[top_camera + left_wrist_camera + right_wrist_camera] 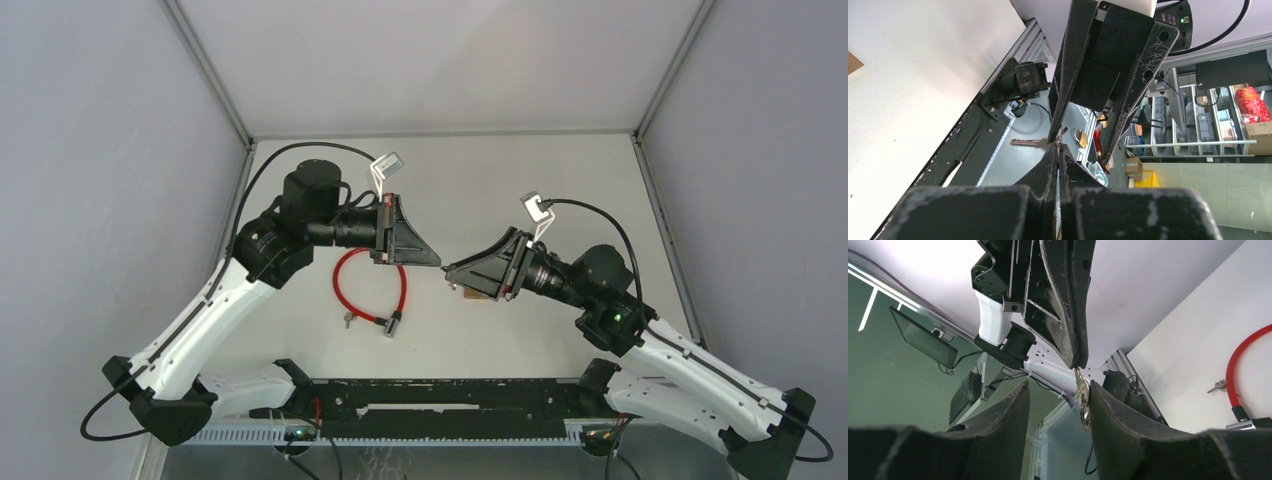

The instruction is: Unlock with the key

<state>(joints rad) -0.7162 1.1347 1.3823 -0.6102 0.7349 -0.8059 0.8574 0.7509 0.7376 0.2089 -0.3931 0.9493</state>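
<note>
At left hand (1058, 146) tips, key (1025, 142); overhead hides it.

Cable (403, 290) top hidden under left gripper (438, 262); in right wrist view, cut off at edge. Key (1025, 142) head hidden in its grip; from above too small to tell.

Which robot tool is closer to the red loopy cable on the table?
Left. In the top view the left tool, pinching a key, reaches across the top of the red cable. The right tool sits farther right, past the loop.
</note>
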